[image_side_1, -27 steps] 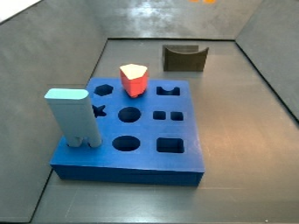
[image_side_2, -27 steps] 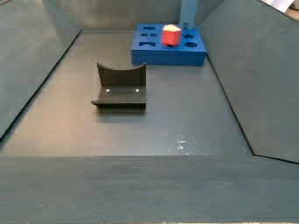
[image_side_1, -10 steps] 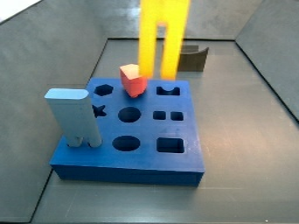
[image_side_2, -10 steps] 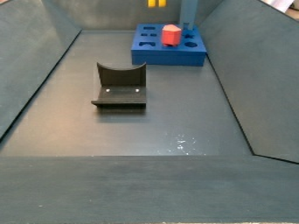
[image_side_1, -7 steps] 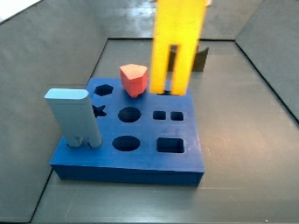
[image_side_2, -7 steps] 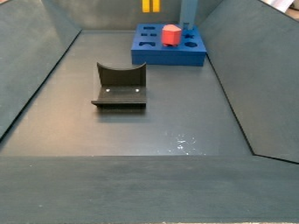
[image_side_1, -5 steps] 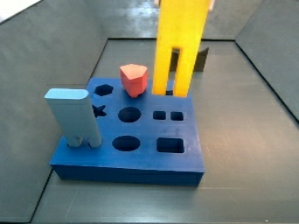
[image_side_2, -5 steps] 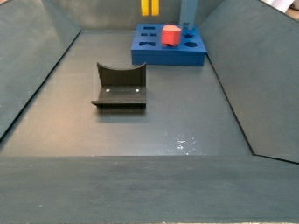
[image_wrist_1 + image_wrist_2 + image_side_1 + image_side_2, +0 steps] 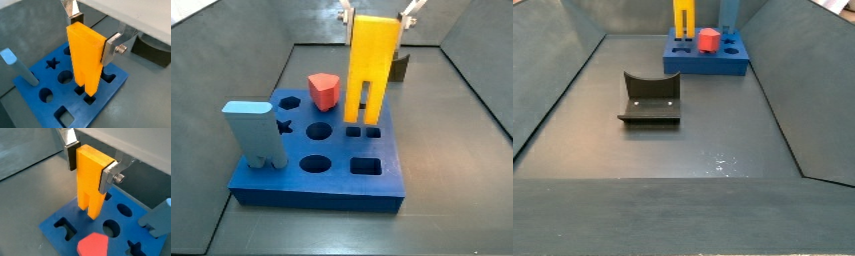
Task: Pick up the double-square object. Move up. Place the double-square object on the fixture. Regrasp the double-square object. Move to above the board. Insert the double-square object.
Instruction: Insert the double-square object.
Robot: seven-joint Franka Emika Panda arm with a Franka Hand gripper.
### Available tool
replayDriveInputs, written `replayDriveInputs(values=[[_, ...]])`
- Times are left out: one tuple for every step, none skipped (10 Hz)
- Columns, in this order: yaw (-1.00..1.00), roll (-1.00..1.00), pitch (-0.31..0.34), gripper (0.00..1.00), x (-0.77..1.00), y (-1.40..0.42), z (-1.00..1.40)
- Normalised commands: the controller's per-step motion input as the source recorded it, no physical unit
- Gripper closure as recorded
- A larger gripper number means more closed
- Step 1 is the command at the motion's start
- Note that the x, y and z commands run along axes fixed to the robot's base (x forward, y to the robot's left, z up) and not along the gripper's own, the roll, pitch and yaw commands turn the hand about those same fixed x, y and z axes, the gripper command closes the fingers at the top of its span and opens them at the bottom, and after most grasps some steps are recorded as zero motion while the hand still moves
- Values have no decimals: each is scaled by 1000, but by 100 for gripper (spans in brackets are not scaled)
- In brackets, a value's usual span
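Note:
The double-square object [image 9: 369, 70] is a long yellow-orange block. It hangs upright with its two square feet down, over the pair of small square holes in the blue board [image 9: 331, 185]. The gripper [image 9: 374, 12] is shut on its upper end. Both wrist views show the silver fingers [image 9: 112, 45] [image 9: 108, 175] clamped on the block's [image 9: 85, 60] [image 9: 90, 183] sides. The feet are just above the board's top surface, not yet inside the holes. In a side view the block [image 9: 683, 22] hangs over the board. The dark fixture [image 9: 651, 98] sits empty on the floor.
A red pentagonal peg [image 9: 323, 90] [image 9: 92, 245] and a tall light-blue block [image 9: 254, 130] [image 9: 17, 65] stand in the board. The fixture [image 9: 400, 66] shows partly behind the yellow block. Grey sloped walls enclose the floor.
The gripper has come down with the yellow block. Its feet have dropped from well above the board to just above the two small square holes.

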Motion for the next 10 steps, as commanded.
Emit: replayDriveInputs(values=[[0, 26, -74, 100, 0, -309, -300], [0, 63, -79, 100, 0, -380, -269], [0, 0, 19, 100, 11, 0, 0], [0, 0, 0, 100, 0, 17, 0], [37, 0, 19, 100, 94, 94, -131], [0, 0, 0, 100, 31, 0, -57], [0, 0, 0, 100, 0, -17, 0], [0, 17, 19, 100, 189, -29, -191], [0, 0, 57, 100, 286, 0, -197], [0, 0, 51, 100, 223, 0, -120]])
